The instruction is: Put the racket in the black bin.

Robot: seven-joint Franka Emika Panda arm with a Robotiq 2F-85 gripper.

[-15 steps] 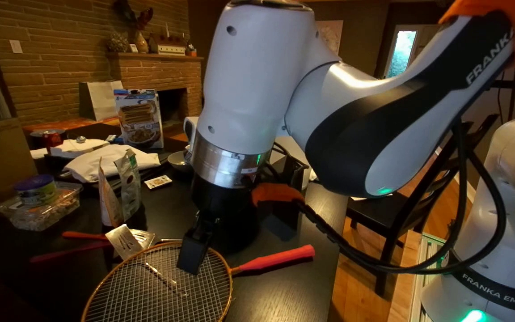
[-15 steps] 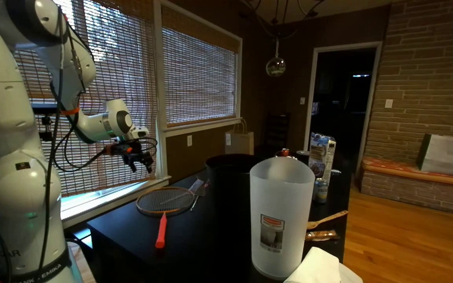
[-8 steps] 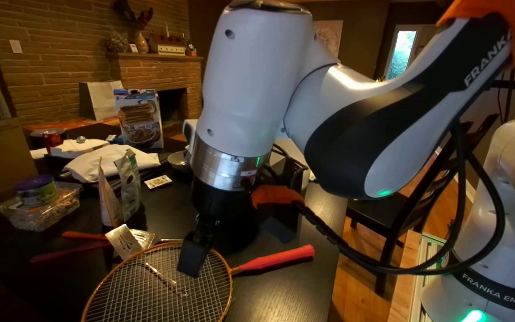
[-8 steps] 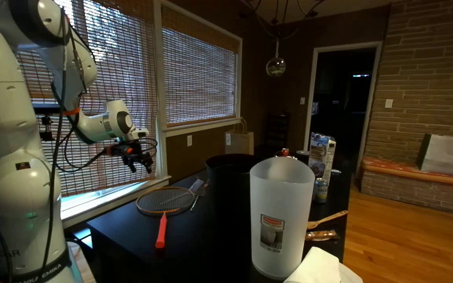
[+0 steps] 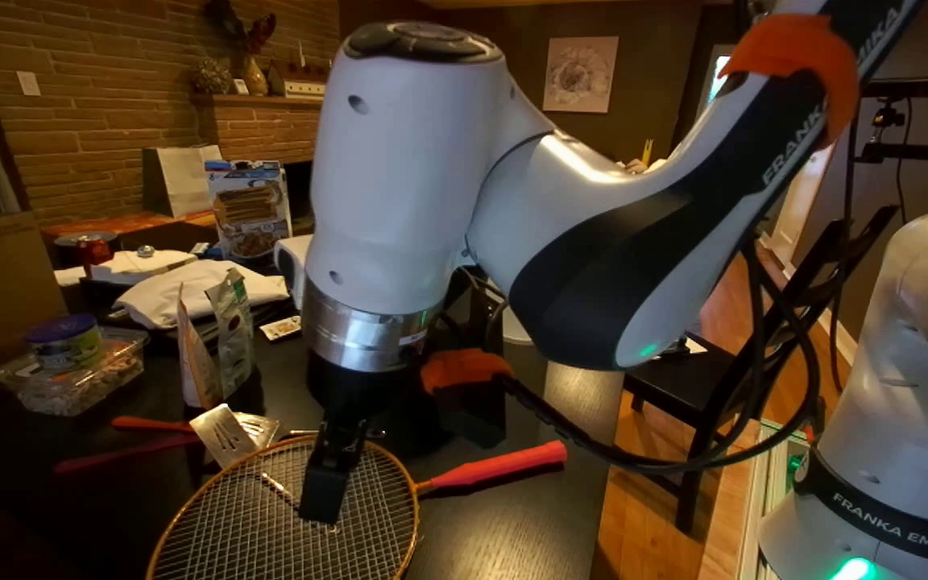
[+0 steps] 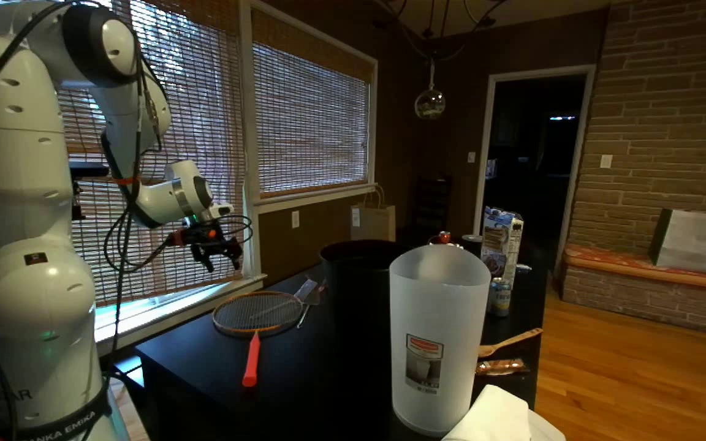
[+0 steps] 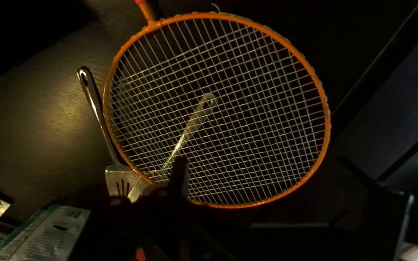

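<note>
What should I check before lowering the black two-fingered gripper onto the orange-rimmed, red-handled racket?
1. Gripper open: ok, fingers apart.
2. Gripper at grasping height: not ok, it hovers above the racket.
3. Red handle uncovered: ok, nothing lies across it.
4. Space beneath the racket: not ok, a silver slotted metal spatula reaches under it.
5. Tall rounded black bin upright: ok.
6. Room inside the bin: cannot tell, its bottom is hidden.

Racket [image 5: 267,528] cut off below in an exterior view, black bin [image 6: 356,291] partly hidden behind white bin [image 6: 439,318], pouch [image 7: 47,235] cropped in the wrist view
</note>
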